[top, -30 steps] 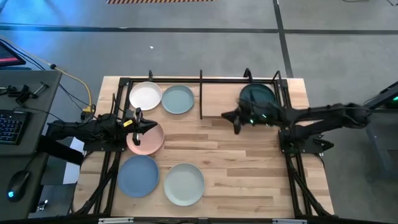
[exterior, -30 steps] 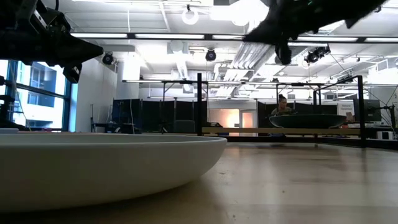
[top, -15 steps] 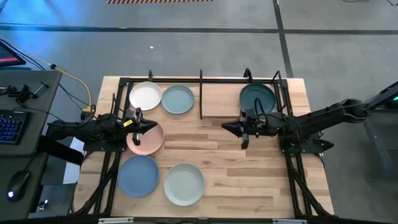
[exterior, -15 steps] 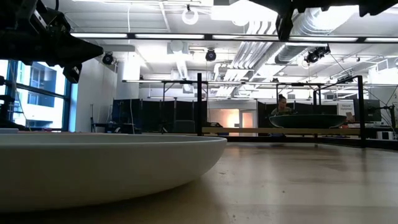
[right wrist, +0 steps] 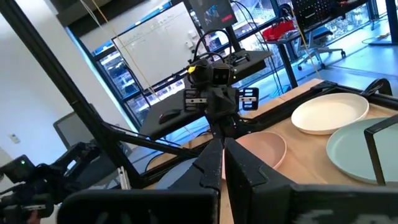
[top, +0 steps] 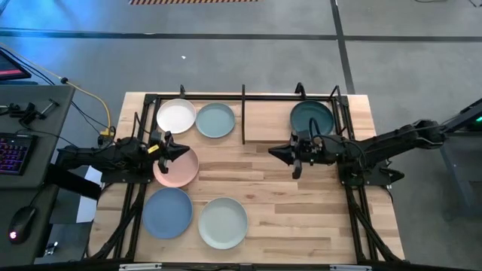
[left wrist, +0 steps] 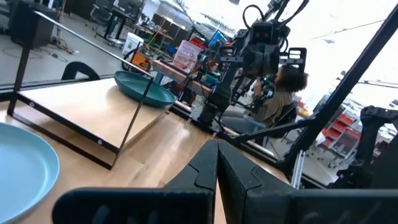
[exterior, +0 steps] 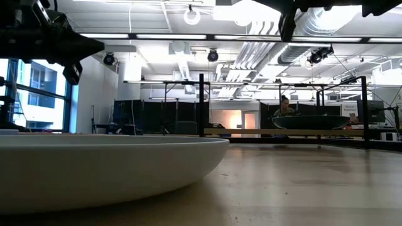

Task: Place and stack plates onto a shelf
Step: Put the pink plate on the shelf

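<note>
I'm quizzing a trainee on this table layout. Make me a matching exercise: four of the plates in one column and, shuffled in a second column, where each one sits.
Plates:
1. white plate
2. dark teal plate
3. pink plate
4. blue plate

Places:
A. alone on the shelf
B. on the open table, near-left corner, beside the pale mint plate
C. on the table left of the shelf, beside the light teal plate
D. under the left hand

Pairs: 1-C, 2-A, 3-D, 4-B
</note>
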`<move>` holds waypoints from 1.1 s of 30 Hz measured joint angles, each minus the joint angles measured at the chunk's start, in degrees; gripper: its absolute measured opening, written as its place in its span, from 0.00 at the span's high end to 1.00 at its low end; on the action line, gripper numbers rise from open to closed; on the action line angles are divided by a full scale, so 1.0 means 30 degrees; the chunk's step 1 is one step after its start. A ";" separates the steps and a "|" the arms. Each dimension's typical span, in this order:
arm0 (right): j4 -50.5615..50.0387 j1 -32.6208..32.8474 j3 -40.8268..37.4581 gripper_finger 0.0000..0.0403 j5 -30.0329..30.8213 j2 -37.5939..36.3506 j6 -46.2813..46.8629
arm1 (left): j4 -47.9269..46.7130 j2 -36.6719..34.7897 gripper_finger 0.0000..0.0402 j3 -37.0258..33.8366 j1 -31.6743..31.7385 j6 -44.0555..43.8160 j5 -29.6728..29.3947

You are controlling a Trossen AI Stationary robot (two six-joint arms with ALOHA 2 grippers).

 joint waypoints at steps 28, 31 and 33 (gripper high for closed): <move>0.0356 -0.0007 0.0000 1.00 0.1592 0.0015 -0.0258 | -1.2461 1.2090 0.60 1.4449 -0.0007 -0.1426 0.0736; 0.0356 -0.0003 0.0000 1.00 0.0692 0.0015 -0.1165 | -1.6171 1.3871 0.56 1.4793 -0.0007 -0.3368 0.0765; 0.0356 0.0000 0.0000 1.00 0.0215 0.0015 -0.1566 | -1.7475 1.4883 0.55 1.4479 -0.0015 -0.5275 0.1199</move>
